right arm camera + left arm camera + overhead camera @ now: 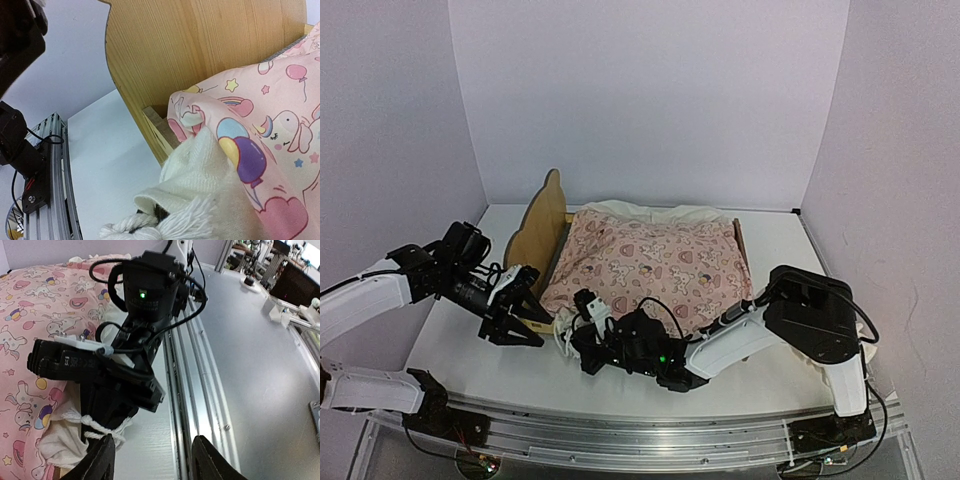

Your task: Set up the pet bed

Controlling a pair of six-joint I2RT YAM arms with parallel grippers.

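The pet bed stands mid-table, its pale-wood headboard at the left. A pink printed quilt covers it, over a white blanket whose tasselled corner hangs off the near left corner. My right gripper is shut on that white blanket corner; cloth and tassel hide its fingers. My left gripper hangs just left of it, by the bed's near left corner. In the left wrist view the left gripper is open with nothing between its fingers, and the tassel lies by the left finger.
An aluminium rail runs along the table's near edge. White walls close in the back and both sides. A pale cloth thing lies by the right arm's base. The two arms sit close together at the bed's near left corner.
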